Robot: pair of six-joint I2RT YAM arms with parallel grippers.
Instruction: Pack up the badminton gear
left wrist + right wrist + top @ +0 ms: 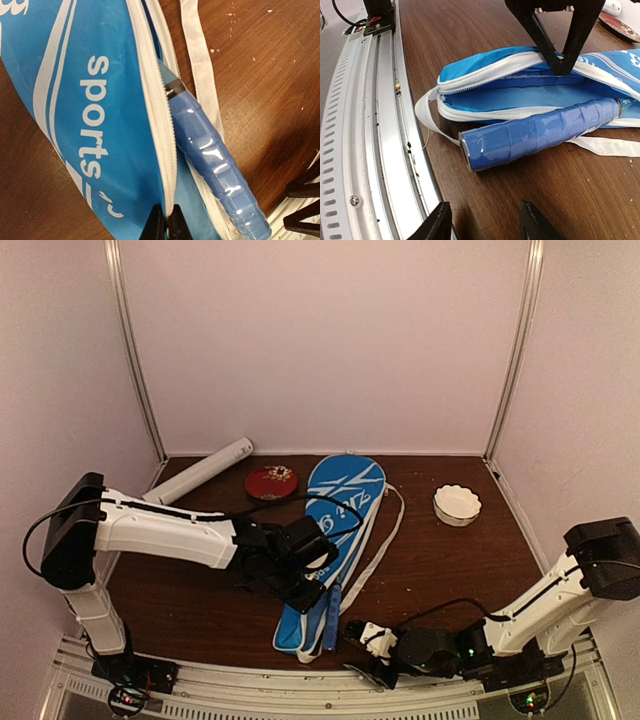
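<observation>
The blue racket bag [345, 495] is being held open at its near end, pinched there by the clenched left gripper [166, 220]. A racket's blue handle [540, 132] is sticking out of the bag's mouth, just ahead of the right gripper [485, 205], whose jaws are standing apart and empty. The long white tube [200, 470] is lying well apart at the back left, judged not yet packed. Zipping is also judged outstanding. No shuttlecocks are being made out.

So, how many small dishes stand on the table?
2. The red round dish lies at the far side, between the white tube and the blue racket bag; the white scalloped bowl stands right of the bag. Others may be hidden.
</observation>
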